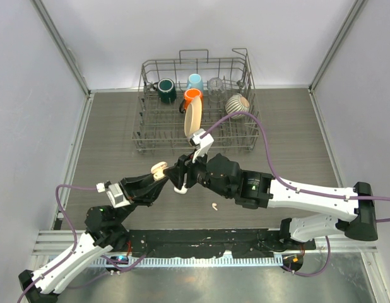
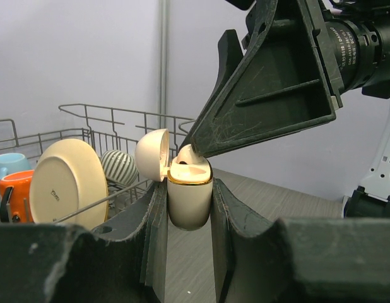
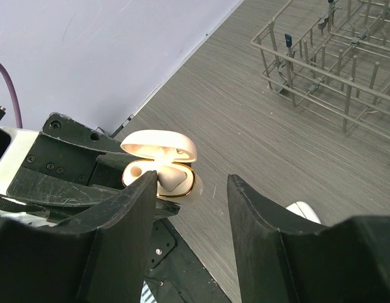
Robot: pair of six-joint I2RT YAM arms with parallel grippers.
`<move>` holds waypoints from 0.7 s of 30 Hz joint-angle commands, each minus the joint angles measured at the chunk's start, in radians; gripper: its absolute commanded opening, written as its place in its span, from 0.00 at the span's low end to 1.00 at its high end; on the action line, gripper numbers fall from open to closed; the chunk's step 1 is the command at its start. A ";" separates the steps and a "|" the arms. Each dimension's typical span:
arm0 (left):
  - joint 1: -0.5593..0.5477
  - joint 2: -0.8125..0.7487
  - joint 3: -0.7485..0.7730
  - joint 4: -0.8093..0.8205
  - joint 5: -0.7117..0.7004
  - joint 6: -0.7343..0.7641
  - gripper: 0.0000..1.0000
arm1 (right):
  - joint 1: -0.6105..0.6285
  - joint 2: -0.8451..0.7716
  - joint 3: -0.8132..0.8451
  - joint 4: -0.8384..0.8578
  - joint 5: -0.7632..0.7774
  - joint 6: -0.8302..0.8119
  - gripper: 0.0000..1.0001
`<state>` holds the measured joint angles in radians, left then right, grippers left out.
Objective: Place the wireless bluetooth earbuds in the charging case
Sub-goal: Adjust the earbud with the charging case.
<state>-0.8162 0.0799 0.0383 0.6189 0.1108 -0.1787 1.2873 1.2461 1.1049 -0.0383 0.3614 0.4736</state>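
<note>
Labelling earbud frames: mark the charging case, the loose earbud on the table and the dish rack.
charging case (image 2: 190, 202), left wrist view, front of its body.
loose earbud (image 1: 213, 206), top external view, its white body.
dish rack (image 1: 158, 147), top external view, near-side wire.

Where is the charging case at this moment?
The charging case is left of centre in the top external view, held up in the left gripper, lid open; the right gripper meets it from the right.

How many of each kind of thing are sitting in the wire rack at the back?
Ceramic mugs: 3 (dark green mug, light blue mug, orange mug)
Clear drinking glass: 1
Striped round bowl: 1
Cream round plate: 1
Total: 6
</note>
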 commanded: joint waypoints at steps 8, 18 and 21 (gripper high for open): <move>0.000 -0.003 -0.101 0.065 0.018 0.007 0.00 | -0.026 -0.034 0.004 0.034 -0.057 0.054 0.72; 0.000 -0.005 -0.101 0.071 0.021 0.015 0.00 | -0.077 -0.028 -0.005 0.034 -0.241 0.229 0.83; 0.000 -0.002 -0.103 0.071 0.023 0.015 0.00 | -0.089 -0.017 -0.011 0.034 -0.292 0.269 0.83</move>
<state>-0.8162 0.0799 0.0383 0.6388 0.1249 -0.1757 1.2121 1.2415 1.0992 -0.0391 0.1726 0.6521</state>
